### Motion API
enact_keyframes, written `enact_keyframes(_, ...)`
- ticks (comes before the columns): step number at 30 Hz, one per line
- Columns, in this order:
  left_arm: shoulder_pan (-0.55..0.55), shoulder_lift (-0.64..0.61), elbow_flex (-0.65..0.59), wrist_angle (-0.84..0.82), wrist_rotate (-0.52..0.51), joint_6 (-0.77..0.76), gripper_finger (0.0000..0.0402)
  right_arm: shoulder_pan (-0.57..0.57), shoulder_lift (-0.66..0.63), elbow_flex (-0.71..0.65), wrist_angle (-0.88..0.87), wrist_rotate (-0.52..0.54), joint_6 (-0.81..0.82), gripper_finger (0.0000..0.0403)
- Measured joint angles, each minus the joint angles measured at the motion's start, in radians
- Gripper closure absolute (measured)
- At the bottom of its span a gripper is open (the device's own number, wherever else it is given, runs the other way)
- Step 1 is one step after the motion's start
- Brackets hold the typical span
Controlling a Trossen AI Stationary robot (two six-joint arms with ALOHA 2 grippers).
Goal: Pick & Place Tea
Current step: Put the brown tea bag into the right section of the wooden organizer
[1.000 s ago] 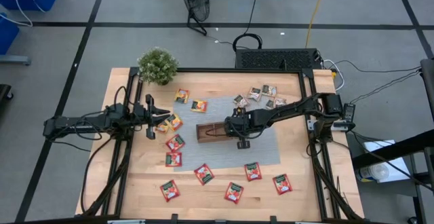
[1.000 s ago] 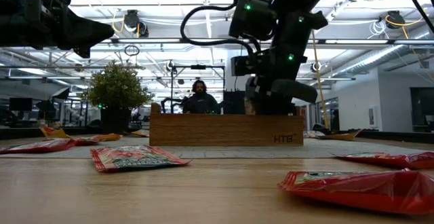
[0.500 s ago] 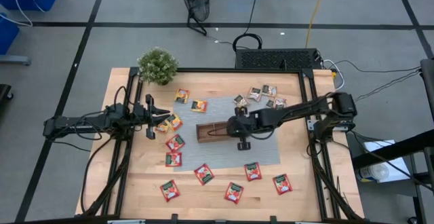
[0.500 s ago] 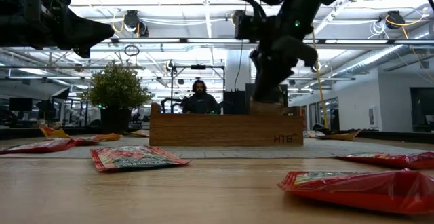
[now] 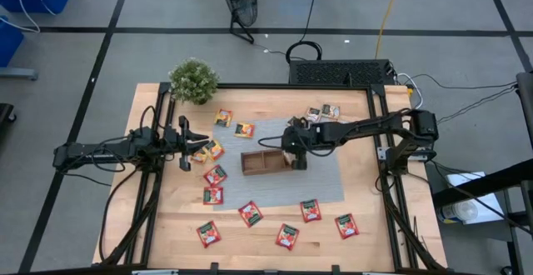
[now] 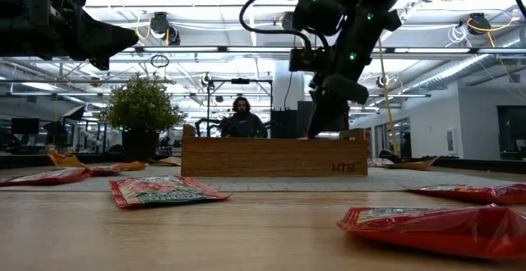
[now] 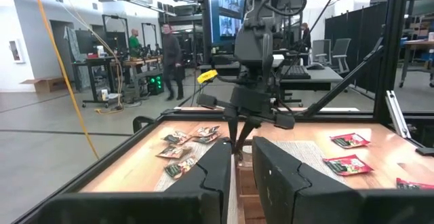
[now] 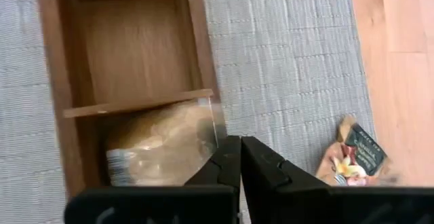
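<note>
Now hovering shut and empty over the wooden tray point(image 5: 265, 162), right gripper point(image 5: 297, 162); one sachet point(image 8: 163, 144) dropped inside. Left gripper point(image 5: 200, 142) slightly parted, empty. Next: fetching another sachet from the counter point(image 5: 366, 192).

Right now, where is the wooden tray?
In the high view the wooden tray sits mid-table on the grey mat, with the shut right gripper over its right end.

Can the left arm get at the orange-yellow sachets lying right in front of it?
Probably yes. The left gripper hovers at the table's left side, right over the orange-yellow sachets, with nothing between them. The right gripper is away at the wooden tray, so it should not interfere.
</note>
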Motion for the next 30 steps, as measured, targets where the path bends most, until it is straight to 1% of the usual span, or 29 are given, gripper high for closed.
enact_keyframes(6, 0.0, 0.0, 0.0, 0.0, 0.0, 0.0, 0.0334, 0.021, -0.023, -0.001, 0.028, -0.001, -0.003, 0.0403)
enact_keyframes(10, 0.0, 0.0, 0.0, 0.0, 0.0, 0.0, 0.0334, 0.041, -0.054, -0.001, 0.004, -0.014, -0.002, 0.0403)
enact_keyframes(12, 0.0, 0.0, 0.0, 0.001, 0.0, 0.0, 0.0334, 0.048, -0.056, 0.0, -0.013, -0.053, 0.006, 0.0403)
enact_keyframes(15, 0.0, 0.0, 0.0, 0.0, 0.0, 0.0, 0.0334, 0.052, -0.031, 0.0, -0.049, -0.111, 0.03, 0.0403)
enact_keyframes(18, 0.0, 0.0, 0.0, 0.0, 0.0, 0.0, 0.0334, 0.058, -0.003, -0.001, -0.08, -0.118, 0.048, 0.0403)
enact_keyframes(22, 0.0, 0.0, 0.0, 0.0, 0.0, 0.0, 0.0334, 0.065, 0.022, -0.001, -0.079, -0.172, 0.052, 0.0403)
enact_keyframes(25, 0.0, 0.0, 0.0, 0.0, 0.0, 0.0, 0.0334, 0.068, 0.037, -0.001, -0.08, -0.194, 0.055, 0.0403)
enact_keyframes(30, 0.0, 0.0, 0.0, 0.0, 0.0, 0.0, 0.0334, 0.067, 0.063, 0.001, -0.089, -0.192, 0.075, 0.0403)
